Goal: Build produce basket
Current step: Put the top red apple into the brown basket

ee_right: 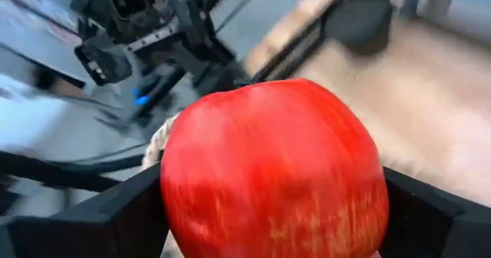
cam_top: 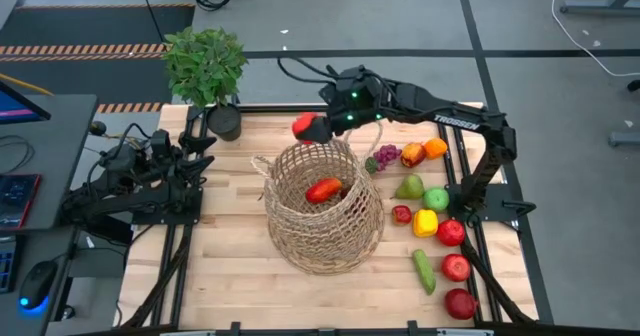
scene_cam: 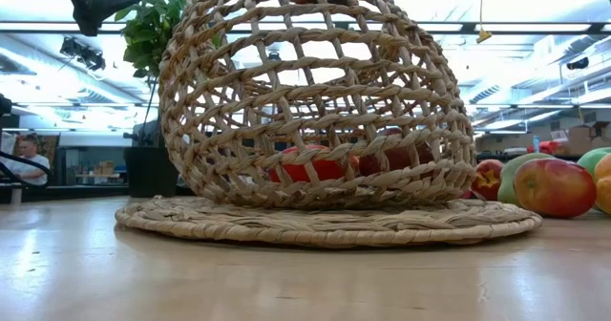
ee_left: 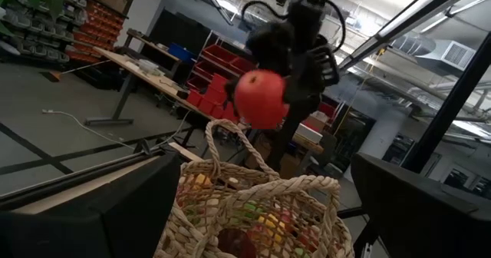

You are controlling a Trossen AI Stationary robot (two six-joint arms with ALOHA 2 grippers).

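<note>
The tan wicker basket (cam_top: pixel 325 211) stands mid-table on its flat woven base (scene_cam: pixel 325 224), with a red pepper (cam_top: pixel 323 190) inside. A red apple (cam_top: pixel 305 127) hangs above the basket's far rim, and my right gripper (cam_top: pixel 314 128) is shut on it. More produce lies in a row right of the basket: grapes (cam_top: pixel 383 157), a pear (cam_top: pixel 409 187), a green apple (cam_top: pixel 436 198), a yellow pepper (cam_top: pixel 426 222), a cucumber (cam_top: pixel 424 271) and red apples (cam_top: pixel 456 267). My left gripper (cam_top: pixel 200 144) waits open at the table's left edge, touching nothing. My right gripper pinches the red apple (ee_right: pixel 268 173) between its two fingers (ee_right: pixel 115 219), one on each of two opposite sides. The fingers come from the table's right, slanting down. The apple is lifted clear, over the basket's far rim (ee_left: pixel 253 147).
A leafy potted plant (cam_top: pixel 205 66) in a black pot (cam_top: pixel 225 121) stands at the far left corner, near my left arm. Bare wood lies in front of the basket toward the near edge (cam_top: pixel 300 296). One thin handle loop (cam_top: pixel 262 166) sticks out on the basket's left.
</note>
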